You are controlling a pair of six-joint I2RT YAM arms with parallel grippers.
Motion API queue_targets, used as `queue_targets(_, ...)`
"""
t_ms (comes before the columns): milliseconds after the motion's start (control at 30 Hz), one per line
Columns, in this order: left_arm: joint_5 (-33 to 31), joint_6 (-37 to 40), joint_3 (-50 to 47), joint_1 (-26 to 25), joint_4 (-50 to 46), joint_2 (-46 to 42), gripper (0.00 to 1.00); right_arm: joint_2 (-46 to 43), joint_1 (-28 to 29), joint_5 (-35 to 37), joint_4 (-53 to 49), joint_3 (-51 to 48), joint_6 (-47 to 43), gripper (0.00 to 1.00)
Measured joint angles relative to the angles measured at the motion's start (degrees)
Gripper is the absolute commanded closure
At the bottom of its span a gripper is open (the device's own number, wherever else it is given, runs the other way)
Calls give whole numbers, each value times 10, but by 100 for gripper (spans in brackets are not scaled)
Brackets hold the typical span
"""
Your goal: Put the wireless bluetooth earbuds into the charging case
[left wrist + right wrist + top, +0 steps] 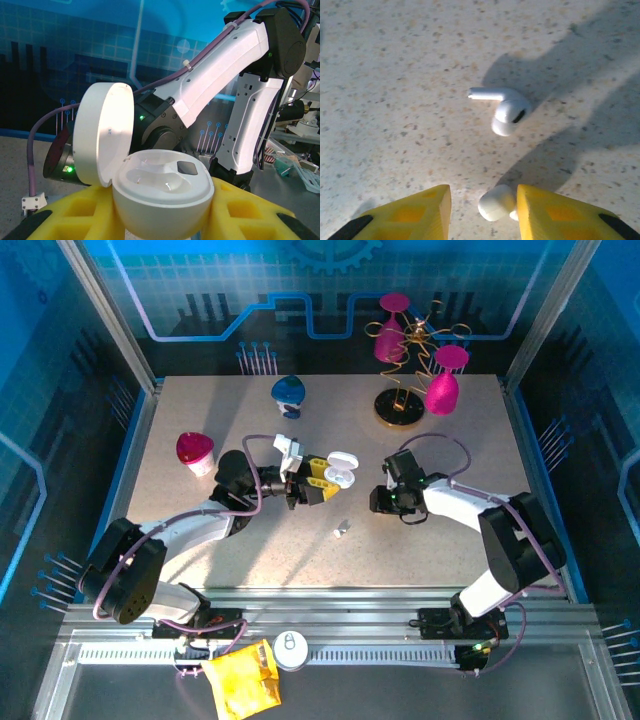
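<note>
While the case gapes, seemingly empty, earbuds lie loose

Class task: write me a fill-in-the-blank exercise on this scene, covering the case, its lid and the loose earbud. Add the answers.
1. The left gripper grips the case, whose lid is ___.
2. Both sockets inside the case are ___.
3. One earbud lies on the ___, ahead of the right gripper.

Missing words: open; empty; table.
</note>
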Motion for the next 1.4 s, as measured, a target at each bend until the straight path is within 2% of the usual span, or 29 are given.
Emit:
queue_targets(167,0,0,0,0,0,0,64,-12,0,-2,0,0,-9,60)
queue_targets(400,0,0,0,0,0,0,64,-9,17,73,-67,30,-9,61)
queue_targets(567,0,0,0,0,0,0,64,8,27,82,-71,47,-17,57)
queue_targets(767,0,0,0,0,0,0,65,49,26,48,-50,48,-34,48)
queue_targets(1000,0,0,0,0,0,0,64,51,22,-7,-28,40,-37,52)
queue_targets(1267,0,0,0,0,0,-1,64,-39,27,-82,-47,-21,-21,52)
queue_targets(1400,0,-1,0,0,1,-1,64,-97,27,-91,-59,-36,-21,53)
